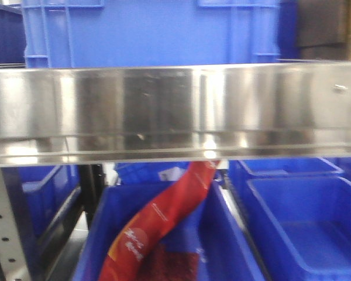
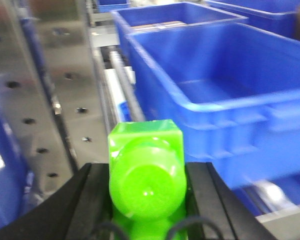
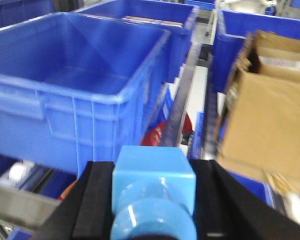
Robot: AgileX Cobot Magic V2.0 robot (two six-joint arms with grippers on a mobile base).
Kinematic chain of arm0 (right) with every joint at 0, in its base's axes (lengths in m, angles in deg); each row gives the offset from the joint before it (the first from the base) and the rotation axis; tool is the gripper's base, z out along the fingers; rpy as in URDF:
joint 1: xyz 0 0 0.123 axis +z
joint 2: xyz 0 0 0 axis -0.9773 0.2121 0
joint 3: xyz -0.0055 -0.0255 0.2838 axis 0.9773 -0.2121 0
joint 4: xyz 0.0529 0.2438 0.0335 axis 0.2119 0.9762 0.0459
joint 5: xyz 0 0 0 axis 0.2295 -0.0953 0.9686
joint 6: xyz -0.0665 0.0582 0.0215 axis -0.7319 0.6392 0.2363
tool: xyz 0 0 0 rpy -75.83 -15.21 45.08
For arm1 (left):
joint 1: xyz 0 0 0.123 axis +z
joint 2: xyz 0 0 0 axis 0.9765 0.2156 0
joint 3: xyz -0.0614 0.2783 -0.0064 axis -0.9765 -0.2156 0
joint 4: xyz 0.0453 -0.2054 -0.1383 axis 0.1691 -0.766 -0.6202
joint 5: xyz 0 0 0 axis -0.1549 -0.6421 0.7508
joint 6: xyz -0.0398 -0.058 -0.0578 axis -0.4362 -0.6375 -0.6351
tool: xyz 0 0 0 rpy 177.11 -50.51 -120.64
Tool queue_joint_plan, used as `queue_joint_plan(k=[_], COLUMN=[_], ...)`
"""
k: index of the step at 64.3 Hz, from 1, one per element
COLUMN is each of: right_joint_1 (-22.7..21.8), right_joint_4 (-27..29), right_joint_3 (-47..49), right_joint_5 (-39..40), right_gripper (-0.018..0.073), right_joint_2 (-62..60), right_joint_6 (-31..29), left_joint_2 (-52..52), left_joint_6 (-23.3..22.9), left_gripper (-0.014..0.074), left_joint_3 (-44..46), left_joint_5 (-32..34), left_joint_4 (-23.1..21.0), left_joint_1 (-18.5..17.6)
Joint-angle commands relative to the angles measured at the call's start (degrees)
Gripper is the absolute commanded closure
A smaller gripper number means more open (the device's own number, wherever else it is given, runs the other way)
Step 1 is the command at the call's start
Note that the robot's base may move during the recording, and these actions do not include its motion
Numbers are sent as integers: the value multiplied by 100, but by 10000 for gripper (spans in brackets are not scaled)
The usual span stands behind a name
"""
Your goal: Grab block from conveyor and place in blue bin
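Green plastic block (image 2: 145,145) sits clamped in the left claw (image 2: 147,200), short of the open blue plastic bin (image 2: 225,107); the right claw (image 3: 152,205) grips a light-blue block (image 3: 152,170). Carry each well over its rim before releasing.

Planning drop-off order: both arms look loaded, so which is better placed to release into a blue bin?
Left, narrowly: the left gripper grips the green block beside an open blue bin. The right gripper's blue block also faces a bin, but a cardboard box crowds it.
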Motion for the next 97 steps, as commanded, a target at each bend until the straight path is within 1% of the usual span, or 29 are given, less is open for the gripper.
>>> queue_joint_plan(k=[1, 97], right_joint_1=[-4, -4], right_joint_4=[-73, -73], right_joint_3=[38, 38], right_joint_5=[75, 75], right_gripper=[712, 712], right_joint_2=[-23, -23], right_joint_6=[-13, -13], left_joint_2=[-14, -14], left_joint_6=[-23, -23], left_gripper=[707, 707], left_joint_3=[8, 8], left_joint_5=[103, 103], left_joint_4=[-37, -37], left_joint_1=[-33, -33])
